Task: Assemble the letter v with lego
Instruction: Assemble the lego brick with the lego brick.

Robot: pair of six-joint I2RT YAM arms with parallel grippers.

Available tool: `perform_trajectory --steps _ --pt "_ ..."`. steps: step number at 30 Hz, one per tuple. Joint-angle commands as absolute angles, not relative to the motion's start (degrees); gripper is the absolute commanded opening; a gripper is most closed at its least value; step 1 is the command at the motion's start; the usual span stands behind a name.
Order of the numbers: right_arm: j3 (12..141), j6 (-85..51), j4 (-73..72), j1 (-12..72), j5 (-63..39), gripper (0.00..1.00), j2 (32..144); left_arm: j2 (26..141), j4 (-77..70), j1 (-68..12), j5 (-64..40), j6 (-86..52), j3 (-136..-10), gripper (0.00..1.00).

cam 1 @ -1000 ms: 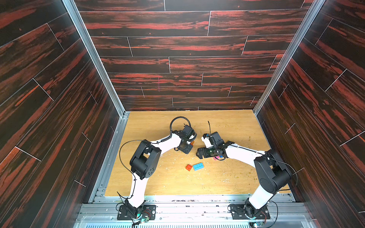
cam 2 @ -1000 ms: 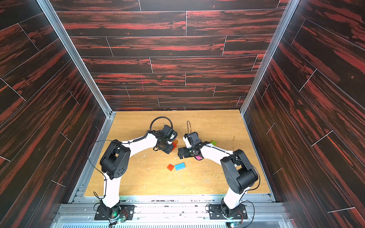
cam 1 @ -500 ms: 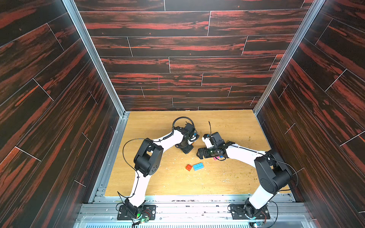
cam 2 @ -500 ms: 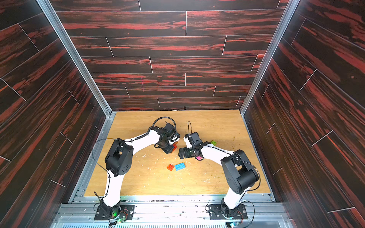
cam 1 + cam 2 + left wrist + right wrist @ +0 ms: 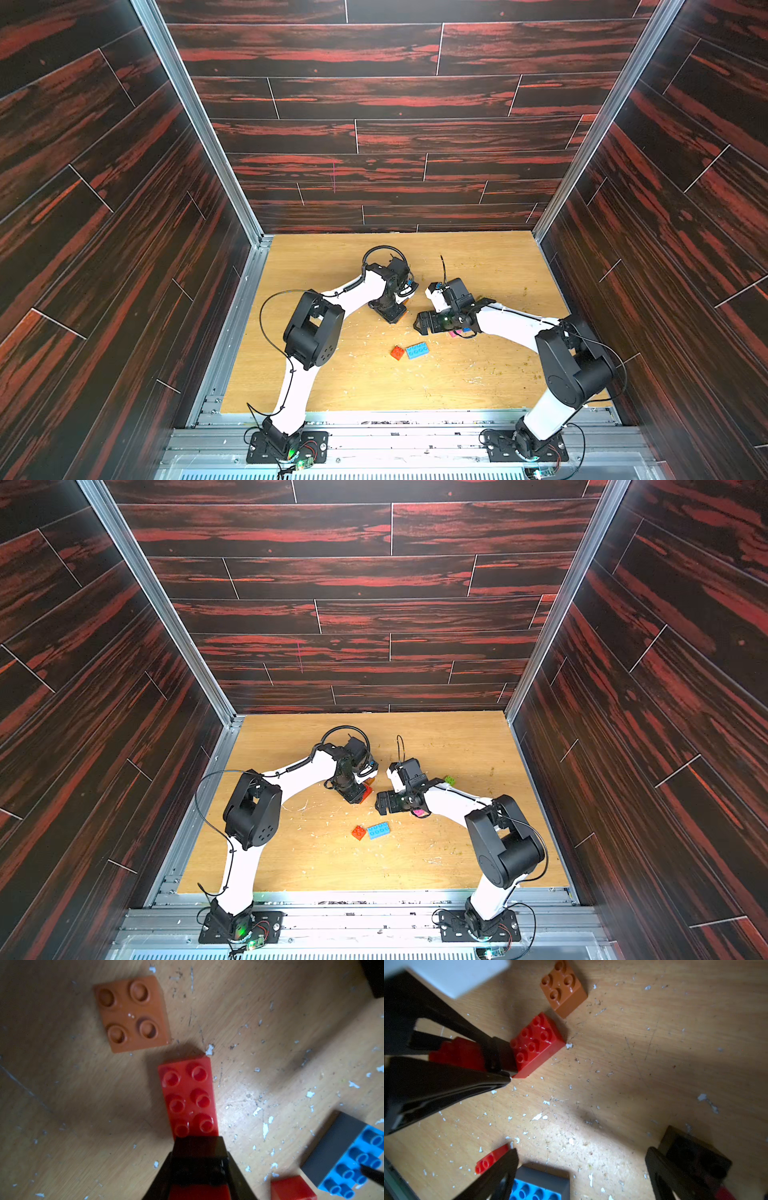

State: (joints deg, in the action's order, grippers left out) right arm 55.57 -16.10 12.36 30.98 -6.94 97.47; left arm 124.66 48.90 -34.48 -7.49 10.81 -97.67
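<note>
The scuffed wooden counter (image 5: 374, 386) carried the lego near its middle. The left fingers (image 5: 198, 1147) were pinched on one end of the long red brick (image 5: 189, 1095), which rested on the counter studs up. The right fingers (image 5: 508, 1163) were spread wide nearby and held nothing. A light blue brick (image 5: 417, 350) lay nearer the arm bases, just beside a small red brick (image 5: 397, 352). An orange-brown brick (image 5: 132, 1014) sat near the long red brick's free end, not touching it.
</note>
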Motion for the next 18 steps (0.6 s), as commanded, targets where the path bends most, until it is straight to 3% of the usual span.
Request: perform_trajectory --steps 1,11,18 --pt "54.3 -16.8 12.3 30.6 -7.8 0.98 95.8 129.9 56.2 -34.8 -7.5 9.6 -92.3 0.29" --pt "54.1 -17.0 12.3 30.3 -8.7 0.98 95.8 124.4 47.4 -36.6 -6.9 -0.2 -81.4 0.29" --pt "54.1 -17.2 11.8 30.3 -10.4 0.99 96.6 124.9 51.7 -36.6 -5.6 3.6 -84.8 0.29"
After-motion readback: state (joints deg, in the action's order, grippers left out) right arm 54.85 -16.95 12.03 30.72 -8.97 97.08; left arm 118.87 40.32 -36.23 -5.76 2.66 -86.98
